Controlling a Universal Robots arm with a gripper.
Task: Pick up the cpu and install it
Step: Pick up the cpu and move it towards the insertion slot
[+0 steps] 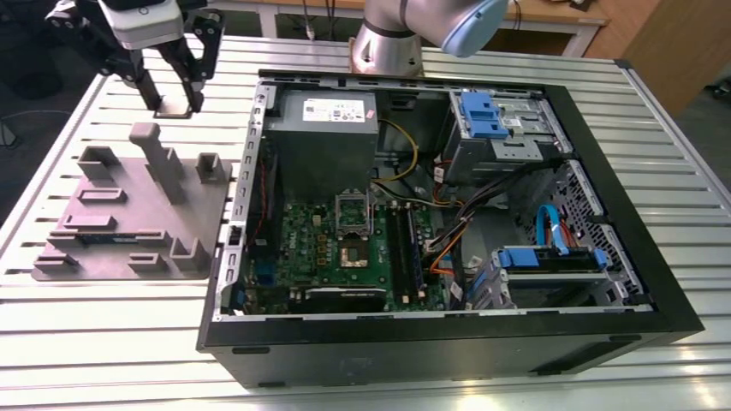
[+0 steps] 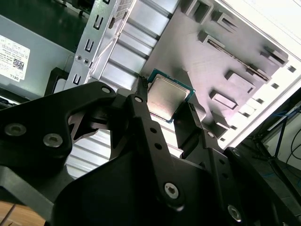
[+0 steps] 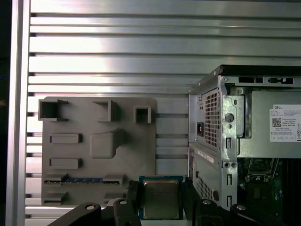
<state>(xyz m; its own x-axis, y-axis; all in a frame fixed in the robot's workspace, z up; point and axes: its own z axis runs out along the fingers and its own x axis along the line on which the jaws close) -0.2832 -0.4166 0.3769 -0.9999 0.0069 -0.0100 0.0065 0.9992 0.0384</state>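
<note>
The cpu (image 2: 168, 94) is gripped between the two black fingers (image 2: 146, 123) of the tool (image 2: 165, 102). The tool is closed narrowly on opposite edges of the chip, and the chip's silver-grey top is turned toward the wrist cameras.

In the exterior view the tool (image 1: 174, 101) is located at 10 o'clock from the open computer case (image 1: 457, 338) and is raised clear of the slatted table (image 1: 103, 342). At 6 o'clock from the tool in that view, the grey fixture plate (image 1: 126, 214) is laid on the table, just beside the case wall.

In the first wrist view the cpu (image 3: 161, 200) is seen over the edge of the fixture plate nearest the case, touching neither.

Inside the case the motherboard (image 1: 325, 257) is mounted flat. Its socket (image 1: 352, 248) is seen near the board's middle, at 6 o'clock from the grey power supply (image 1: 325, 120).
</note>
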